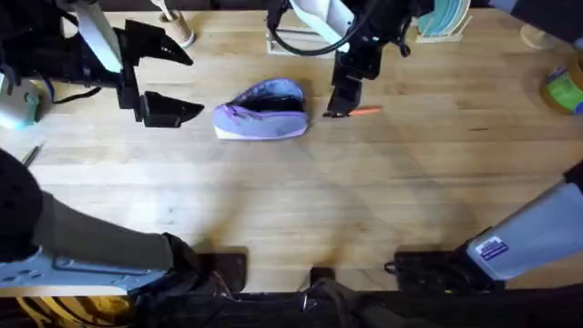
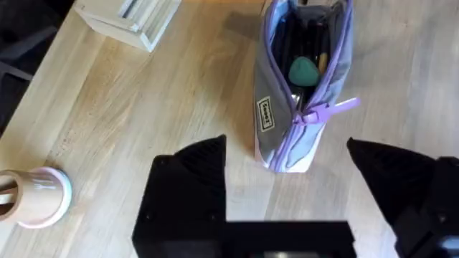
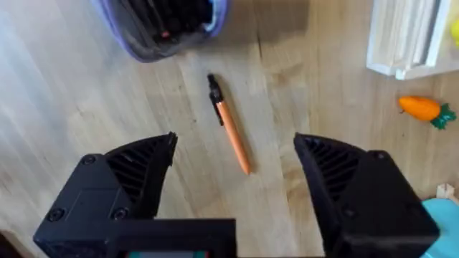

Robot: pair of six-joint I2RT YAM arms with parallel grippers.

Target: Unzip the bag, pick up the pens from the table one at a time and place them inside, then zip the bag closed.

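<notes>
just right of the unzipped lavender fabric pouch (image 1: 261, 110) lay the thin orange pen (image 3: 229, 123), under spread right gripper (image 3: 235, 161); left gripper (image 2: 287, 168) spread too. could roll if nudged off-centre.

Up top, the overhead camera sits above the arm bases, looking down and forward across the counter (image 1: 301, 210), far enough back to take in its whole width. The left wrist camera rides low and close, looking down past its own left hand (image 2: 287, 179) toward the open end of the bag (image 2: 301, 86). The right wrist camera hovers close over the counter too, peering down between the fingers of the right hand (image 3: 233, 168) at the pen (image 3: 229, 125). All three views share the bag; overhead and right wrist both catch the pen, lying just beside it.
</notes>
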